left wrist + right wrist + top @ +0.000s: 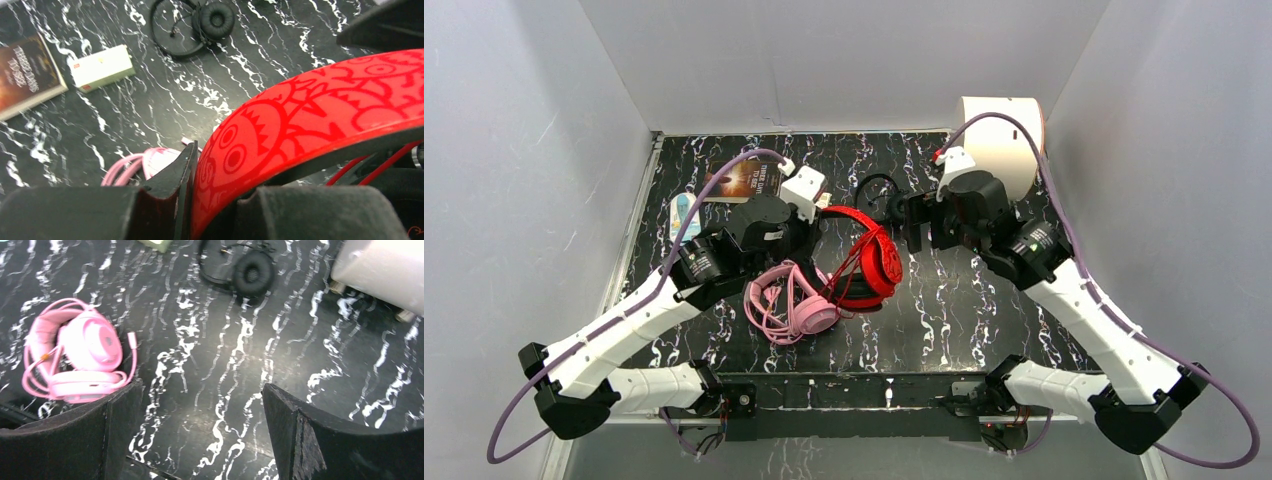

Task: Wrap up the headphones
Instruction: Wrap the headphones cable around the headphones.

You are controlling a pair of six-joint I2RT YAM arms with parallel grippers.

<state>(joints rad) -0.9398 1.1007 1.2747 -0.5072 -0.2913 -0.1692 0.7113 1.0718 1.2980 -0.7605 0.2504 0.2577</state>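
The red headphones (869, 258) hang tilted above mid-table, their patterned headband (325, 110) filling the left wrist view. My left gripper (215, 200) is shut on that headband, one finger (172, 187) pressed against its outer face. The pink headphones (789, 305) lie just in front of the red pair with their cable (132, 167) looped around them; they also show in the right wrist view (80, 357). The small black headphones (879, 190) lie further back (247, 271). My right gripper (200, 410) hovers open over bare table to the right of the red pair (914, 222), holding nothing.
A book (739, 180) and a small card (682, 215) lie at the back left, with a white box (102, 67) near the book. A large white roll (1002, 140) stands at the back right. White walls close in the table on three sides.
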